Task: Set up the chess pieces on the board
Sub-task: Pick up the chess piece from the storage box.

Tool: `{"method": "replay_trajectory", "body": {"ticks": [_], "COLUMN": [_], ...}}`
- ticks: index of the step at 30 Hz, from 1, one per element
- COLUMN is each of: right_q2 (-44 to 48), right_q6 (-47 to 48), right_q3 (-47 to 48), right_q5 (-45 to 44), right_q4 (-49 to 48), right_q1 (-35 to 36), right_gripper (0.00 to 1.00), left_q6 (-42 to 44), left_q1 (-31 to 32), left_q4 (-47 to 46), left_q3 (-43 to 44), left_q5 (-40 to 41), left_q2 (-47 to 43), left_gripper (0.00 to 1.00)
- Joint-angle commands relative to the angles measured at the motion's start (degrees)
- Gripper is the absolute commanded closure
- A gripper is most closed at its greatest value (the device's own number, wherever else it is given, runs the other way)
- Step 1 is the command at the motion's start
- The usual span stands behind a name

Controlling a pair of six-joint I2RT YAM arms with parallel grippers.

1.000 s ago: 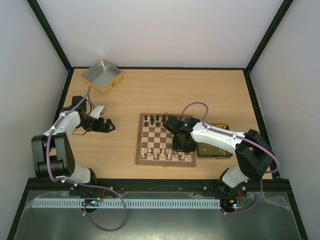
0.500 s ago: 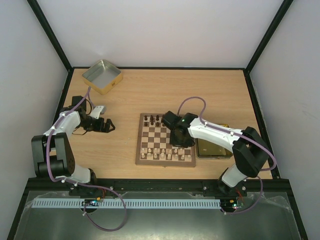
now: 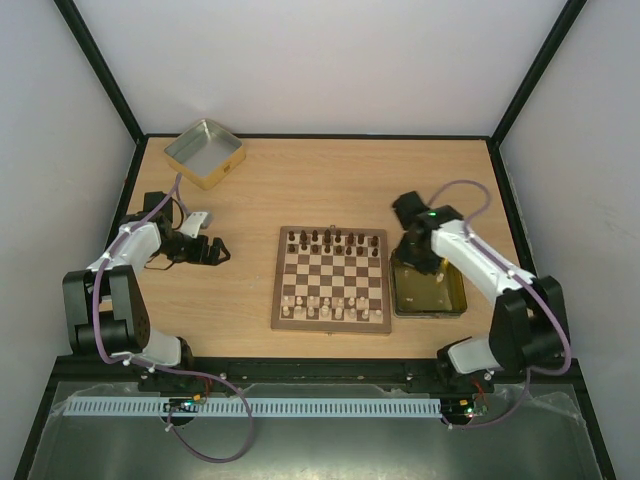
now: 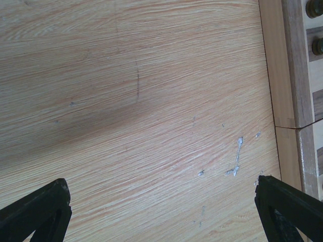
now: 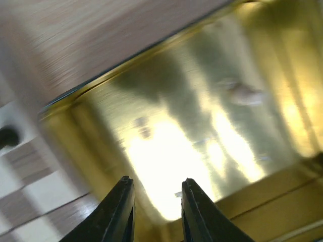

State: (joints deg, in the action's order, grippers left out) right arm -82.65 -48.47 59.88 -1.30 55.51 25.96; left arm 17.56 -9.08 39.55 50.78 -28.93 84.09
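Note:
The board (image 3: 330, 280) lies mid-table, with dark chess pieces (image 3: 335, 239) along its far row and pale ones (image 3: 325, 303) in its near rows. My right gripper (image 3: 417, 266) hangs over the gold tin tray (image 3: 432, 302) beside the board's right edge. In the right wrist view, which is blurred, this gripper (image 5: 155, 189) is open a little with nothing between its fingers, and a pale piece (image 5: 245, 94) lies on the tray floor (image 5: 166, 151). My left gripper (image 3: 216, 250) rests left of the board. In its wrist view it (image 4: 161, 184) is wide open over bare wood, near the board's frame (image 4: 286, 75).
A second, silver-lined tin (image 3: 204, 153) stands at the back left corner. Black frame posts and white walls close in the table on three sides. The gold tray touches the board's right side.
My right arm has swung right from above the board to over the gold tray, and its jaws have parted. The left arm has not moved.

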Motion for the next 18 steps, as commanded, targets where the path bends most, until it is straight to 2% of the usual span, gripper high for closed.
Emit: {"method": "replay_trajectory", "body": {"ticks": [1,9,18], "right_q2": [5.20,1.74,-2.65], "right_q6": [3.78,9.67,10.49], "right_q3": [-5.10,-6.63,-7.03], "right_q5": [-0.36,6.84,8.63], "right_q4": [1.89,-2.02,-5.22], "right_q1": [-11.18,-23.60,-26.81], "right_gripper": [0.75,0.75,0.75], "left_q6": [0.45,0.46,0.37], "left_q1": [-0.50,-0.50,-0.59], "left_q4": [0.97,0.97,0.95], "left_q3": [1.33,1.25,1.27], "left_q5": [-0.82,-0.78,-0.74], "left_q2": [-1.05,-1.21,-1.22], "left_gripper": [0.01,0.01,0.01]}}
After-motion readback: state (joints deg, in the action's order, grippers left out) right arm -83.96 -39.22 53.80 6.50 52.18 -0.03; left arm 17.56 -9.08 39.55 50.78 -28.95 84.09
